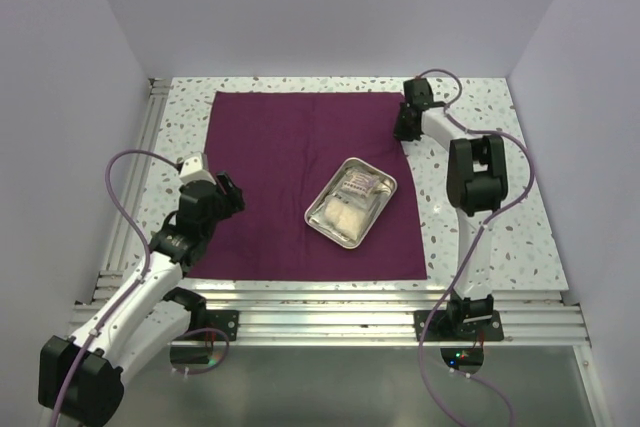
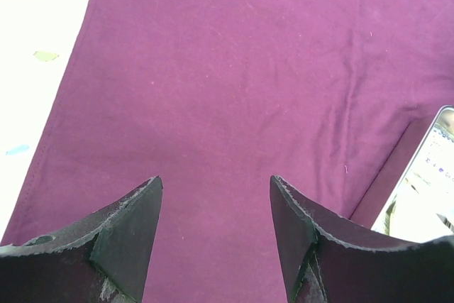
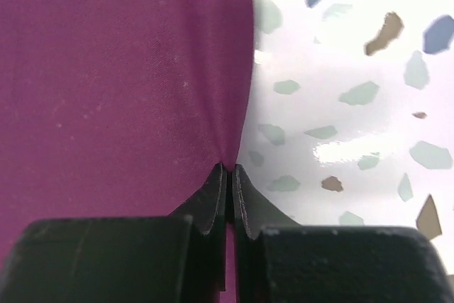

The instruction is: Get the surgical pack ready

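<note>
Right gripper (image 3: 228, 173) pinched shut on surgical pack (image 3: 106, 69) right edge, speckled table (image 3: 340, 69) alongside. Left gripper (image 2: 216, 184) jaws wide apart, over the pack's left side.

The large square plum-maroon fabric drape (image 1: 300, 167) is matt woven cloth, finely textured, with a stitched hem; the small rectangular steel tray (image 1: 386, 193) is bright polished metal; the white speckled surface (image 1: 490, 247) is smooth and glossy, catching glare; the left gripper (image 2: 215, 181) has matt black jaws, scuffed and rough-edged.
</note>
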`<action>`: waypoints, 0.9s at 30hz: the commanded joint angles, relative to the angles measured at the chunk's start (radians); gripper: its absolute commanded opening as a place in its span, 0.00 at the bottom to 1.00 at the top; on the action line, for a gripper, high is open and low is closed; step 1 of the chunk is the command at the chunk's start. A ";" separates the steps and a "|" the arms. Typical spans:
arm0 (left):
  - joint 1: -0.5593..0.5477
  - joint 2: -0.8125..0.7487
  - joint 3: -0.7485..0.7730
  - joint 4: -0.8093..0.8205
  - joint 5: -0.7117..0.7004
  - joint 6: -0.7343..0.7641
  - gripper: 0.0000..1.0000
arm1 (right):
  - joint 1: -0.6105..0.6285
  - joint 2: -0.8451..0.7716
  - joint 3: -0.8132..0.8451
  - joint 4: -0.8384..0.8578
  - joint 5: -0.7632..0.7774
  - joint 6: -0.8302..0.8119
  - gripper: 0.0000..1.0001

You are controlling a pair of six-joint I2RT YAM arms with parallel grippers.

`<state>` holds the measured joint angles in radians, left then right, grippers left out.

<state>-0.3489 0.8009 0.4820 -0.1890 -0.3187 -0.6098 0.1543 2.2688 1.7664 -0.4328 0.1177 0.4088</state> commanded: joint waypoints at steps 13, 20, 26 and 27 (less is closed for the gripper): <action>0.008 0.135 -0.019 0.120 0.032 -0.025 0.75 | -0.332 -0.465 -0.736 0.359 0.203 0.533 0.00; 0.025 0.371 0.039 0.174 0.007 -0.093 0.72 | -0.332 -0.456 -0.748 0.364 0.152 0.519 0.00; 0.065 0.599 0.142 0.201 0.007 -0.146 0.67 | -0.331 -0.476 -0.752 0.371 0.145 0.504 0.00; 0.065 0.616 0.145 0.209 0.006 -0.150 0.66 | -0.331 -0.482 -0.754 0.373 0.145 0.504 0.00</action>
<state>-0.2981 1.3800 0.5720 -0.0517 -0.2928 -0.7158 -0.1806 1.8198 1.0229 -0.1020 0.2646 0.9024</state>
